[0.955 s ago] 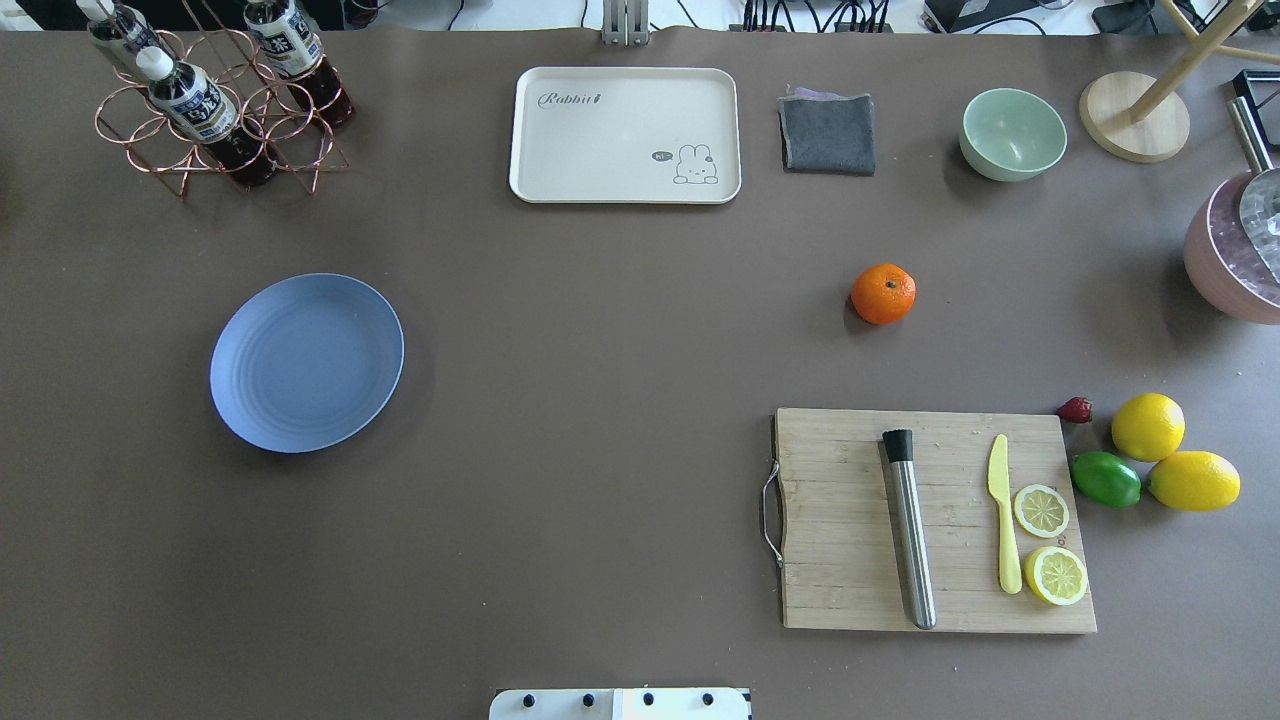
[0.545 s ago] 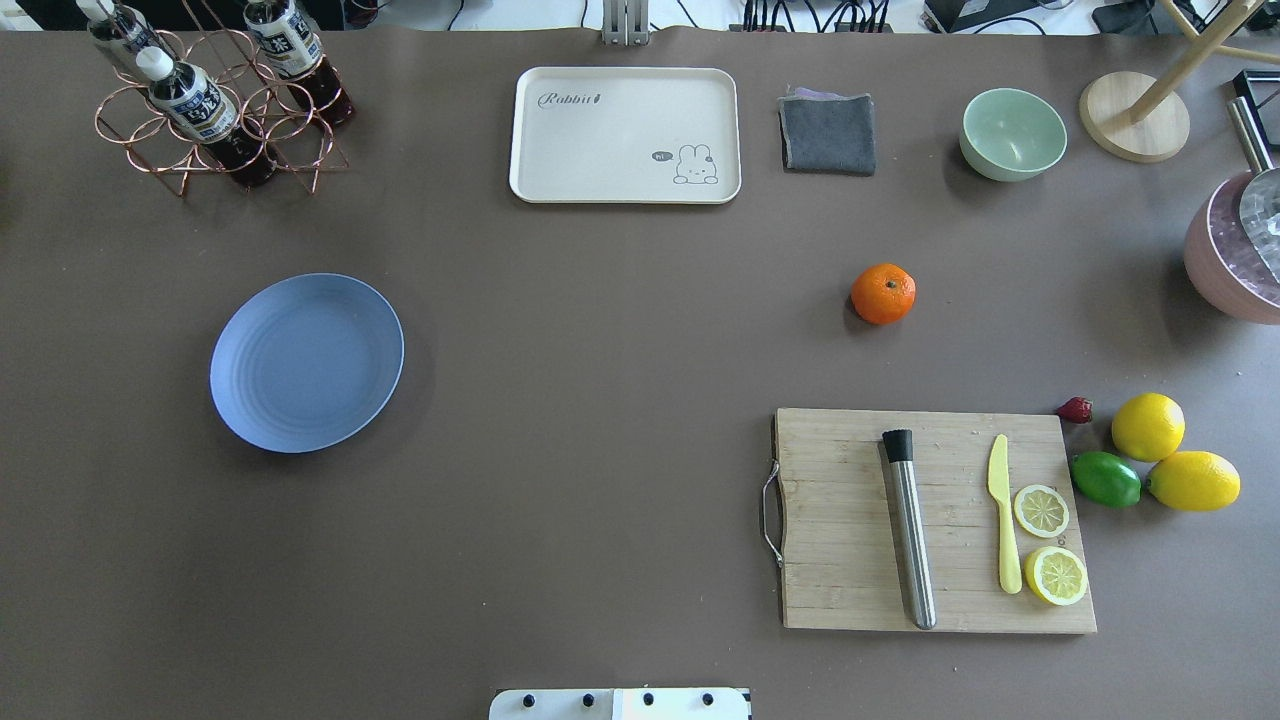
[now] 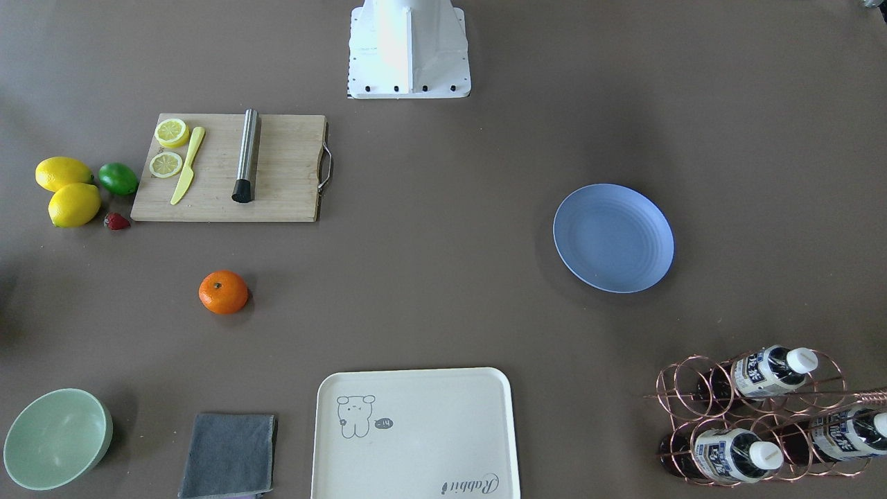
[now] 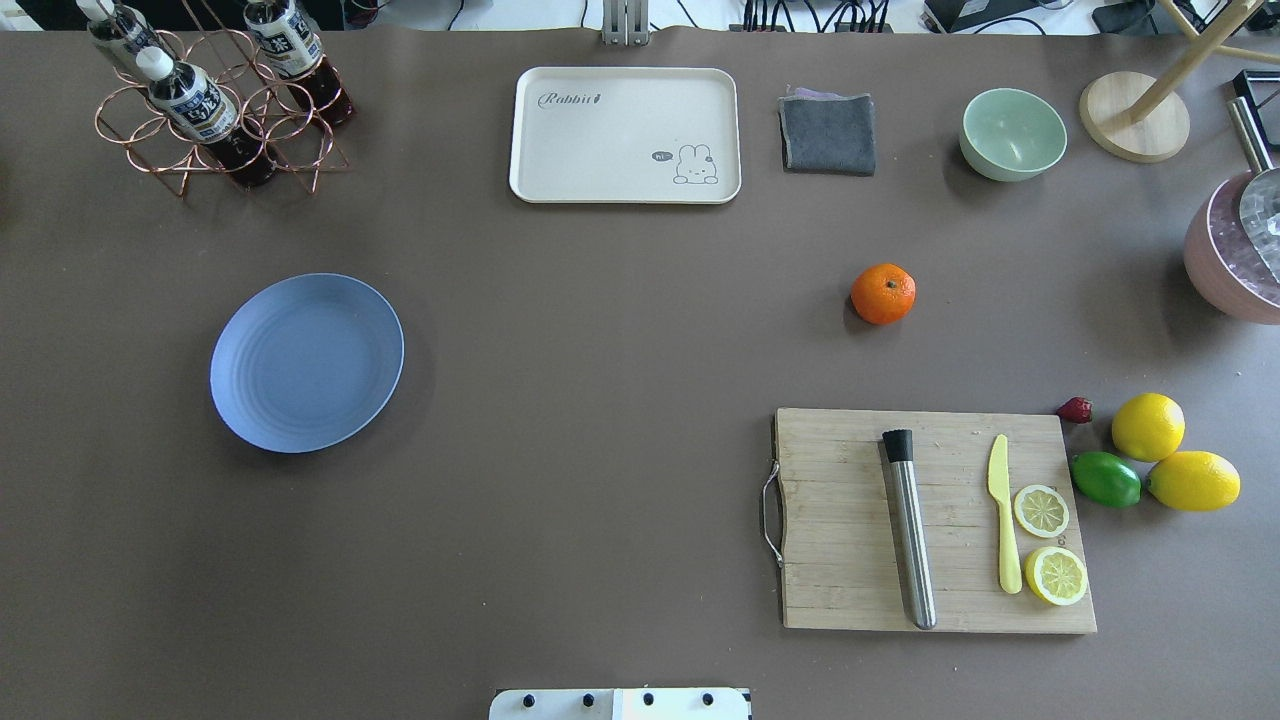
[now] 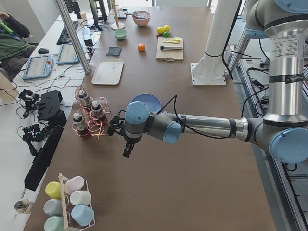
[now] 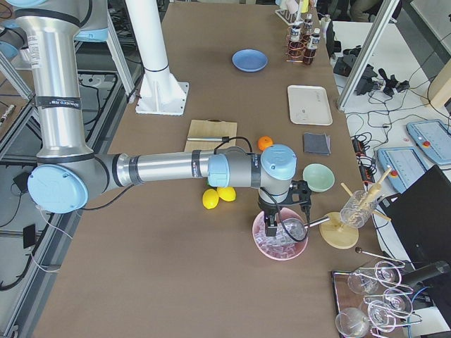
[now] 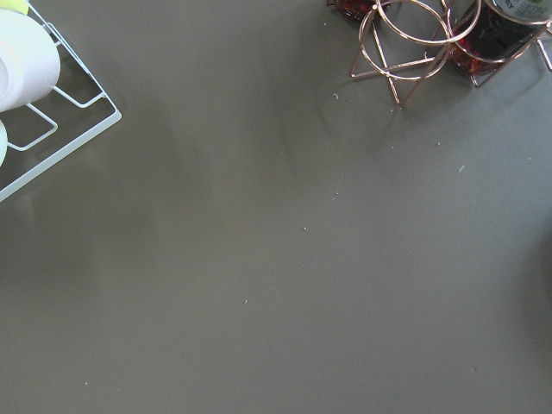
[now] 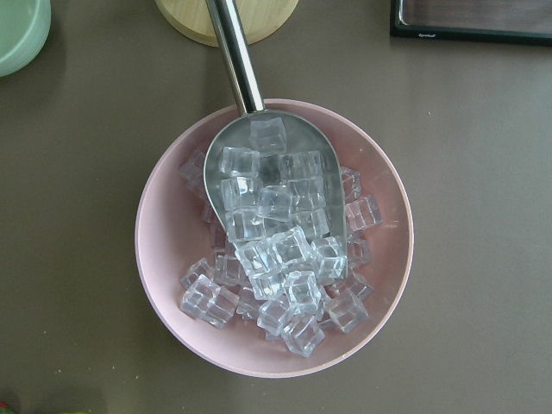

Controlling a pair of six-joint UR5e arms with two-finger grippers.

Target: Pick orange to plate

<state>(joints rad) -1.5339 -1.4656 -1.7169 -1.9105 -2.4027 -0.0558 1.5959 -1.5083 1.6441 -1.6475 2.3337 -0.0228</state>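
A small round bright-orange fruit, the orange (image 4: 883,293), sits on the brown surface (image 4: 600,400) on the robot's right side, between the grey folded cloth (image 4: 827,133) and the bamboo cutting board (image 4: 850,540), touching neither. It is round with no clear long axis; its tiny green stem dot faces up. The round matte periwinkle-blue plate (image 4: 307,362) lies bare on the robot's left side, well apart from the orange.

The cream rectangular tray (image 4: 625,134) carries the word "Rabbit" in script and a line drawing of a rabbit with a small speech bubble. 3 dark bottles with white caps stand in a copper wire rack (image 4: 215,110); their blue-and-white labels are too small to read.

The left tool (image 5: 126,149) hangs over bare surface near the copper rack; whether it is open or closed I cannot tell. The right tool (image 6: 271,224) hangs over a pink bowl (image 8: 164,259) of clear ice cubes holding a steel scoop (image 8: 259,172); its state cannot be told either. Neither tool is near the orange.
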